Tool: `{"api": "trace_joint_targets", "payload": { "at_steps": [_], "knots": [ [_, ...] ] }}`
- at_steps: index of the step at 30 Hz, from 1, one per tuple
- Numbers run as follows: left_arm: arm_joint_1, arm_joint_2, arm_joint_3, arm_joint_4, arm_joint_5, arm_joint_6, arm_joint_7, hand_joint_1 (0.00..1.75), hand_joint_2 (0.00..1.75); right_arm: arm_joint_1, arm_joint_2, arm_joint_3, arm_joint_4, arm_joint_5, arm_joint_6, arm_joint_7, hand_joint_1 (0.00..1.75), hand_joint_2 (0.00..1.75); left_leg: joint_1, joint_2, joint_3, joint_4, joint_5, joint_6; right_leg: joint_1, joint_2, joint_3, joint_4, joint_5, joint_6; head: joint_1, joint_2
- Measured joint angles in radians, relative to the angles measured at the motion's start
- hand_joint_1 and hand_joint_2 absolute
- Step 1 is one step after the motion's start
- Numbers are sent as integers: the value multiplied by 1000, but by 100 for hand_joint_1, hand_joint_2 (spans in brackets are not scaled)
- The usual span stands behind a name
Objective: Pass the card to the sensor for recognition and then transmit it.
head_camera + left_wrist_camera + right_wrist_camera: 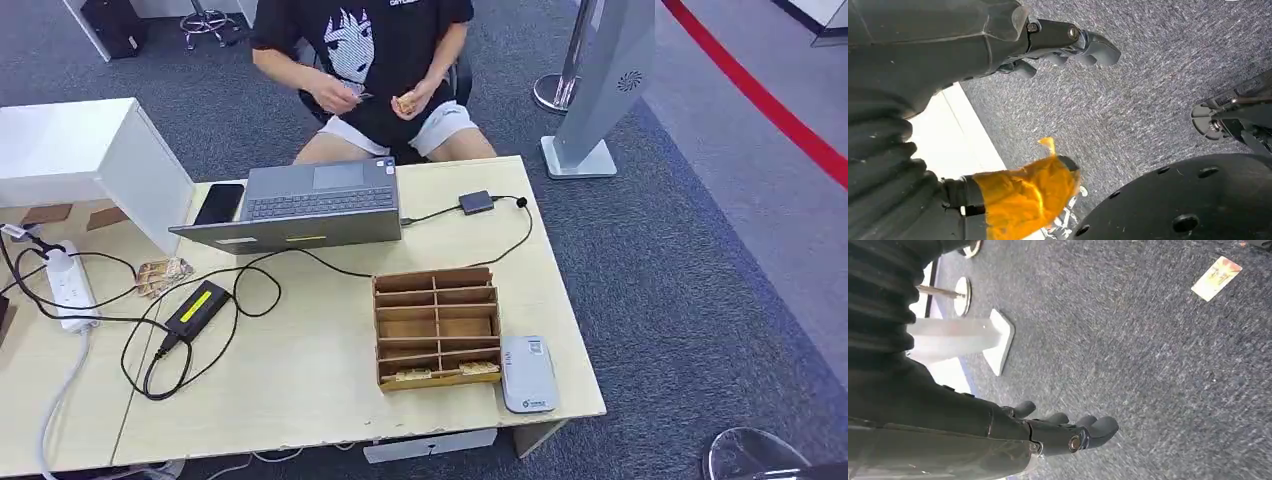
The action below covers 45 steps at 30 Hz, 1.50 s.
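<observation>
A brown wooden card organizer (437, 325) stands on the light wood table (300, 390), with cards (440, 373) lying in its front row. Right beside it lies the white card sensor (528, 373). A person seated behind the table holds small cards (405, 102) in both hands. My left hand (1068, 42) hangs over the grey carpet with its fingers extended and nothing in it; its thumb (1023, 195) is wrapped in orange tape. My right hand (1063, 429) also hangs over the carpet, empty. One card (1216, 278) lies on the carpet beyond my right hand.
A grey laptop (310, 205), a phone (219, 203), a black adapter (197, 308), a power strip (68, 285) and looping cables lie on the table's left half. A white box (80, 150) stands at far left. A white stand (590, 90) rises on the carpet at the right.
</observation>
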Motion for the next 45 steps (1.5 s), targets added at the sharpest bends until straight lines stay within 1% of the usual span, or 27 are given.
{"api": "trace_joint_targets", "payload": {
  "at_steps": [5, 6, 8, 9, 15, 21, 22, 26, 27, 38, 39, 40, 45],
  "knots": [
    [0, 0, 0, 0, 0, 0, -13, 0, 0, 0, 0, -12, 0, 2, 2, 0, 0, 175, 0, 0, 0, 0, 0, 0, 0, 0, 0, 0, 0, 0, 0, 0],
    [0, 0, 0, 0, 0, 0, -15, 0, 175, 0, 0, -15, 0, 2, 2, 0, 0, 175, 0, 0, 0, 0, 0, 0, 0, 0, 0, 0, 0, 0, 0, 0],
    [0, 0, 0, 0, 0, 0, -16, 0, 175, 0, 0, -19, 0, 2, 2, 0, 0, 175, 0, 0, 0, 0, 0, 0, 0, 0, 0, 0, 0, 0, 0, 0],
    [0, 0, 0, 0, 0, 0, -15, 0, 175, 0, 0, -22, 0, 2, 2, 0, 0, 0, 0, 0, 0, 0, 0, 0, 0, 0, 0, 0, 0, 0, 0, 0],
    [0, 0, 0, 0, 0, 6, 6, 0, 175, 0, 0, -34, 0, 2, -9, 0, 0, 0, 0, 0, 0, 0, 0, 0, 0, 0, 0, 0, 0, 0, 0, 0],
    [0, 2, 2, 0, 0, 8, 8, 0, 175, 0, 0, -46, 0, 4, -19, 0, 0, 0, 0, 0, 0, 0, 0, 0, 0, 0, 0, 0, 0, 0, 0, 0],
    [0, 2, 2, 0, 0, 8, 8, 0, 175, 0, 0, -47, 0, 8, -19, 0, 0, 175, 0, 0, 0, 0, 0, 0, 0, 0, 0, 0, 0, 0, 0, 0],
    [0, 2, 8, 0, 0, 9, 11, 0, 175, 0, 0, -48, 0, 19, -11, -1, 0, 175, 0, 0, 0, 0, 0, 0, 0, 0, 0, 0, 0, 0, 0, 0],
    [0, 3, 8, 0, 0, 9, 11, 0, 0, 0, 0, -47, 0, 19, -10, -1, 0, 175, 0, 0, 0, 0, 0, 0, 0, 0, 0, 0, 0, 0, 0, 0],
    [-1, 5, 8, 0, 0, 18, 14, 0, 0, 0, 1, -51, 0, 21, 1, -8, 0, 175, 0, 0, 0, 0, 0, 0, 0, 0, 0, 0, 0, 0, 0, 0],
    [-1, 5, 8, 0, 0, 18, 14, 0, 0, 0, 1, -52, 0, 20, 1, -9, 0, 0, 0, 0, 0, 0, 0, 0, 0, 0, 0, 0, 0, 0, 0, 0],
    [-1, 4, 8, 0, 0, 18, 14, 0, 175, 0, 1, -53, 0, 20, -1, -9, 0, 0, 0, 0, 0, 0, 0, 0, 0, 0, 0, 0, 0, 0, 0, 0],
    [-1, 4, 8, 0, 0, 19, 16, 0, 175, 0, 3, -66, 0, 21, -27, -1, 0, 0, 0, 0, 0, 0, 0, 0, 0, 0, 0, 0, 0, 0, 0, 0]
  ]
}}
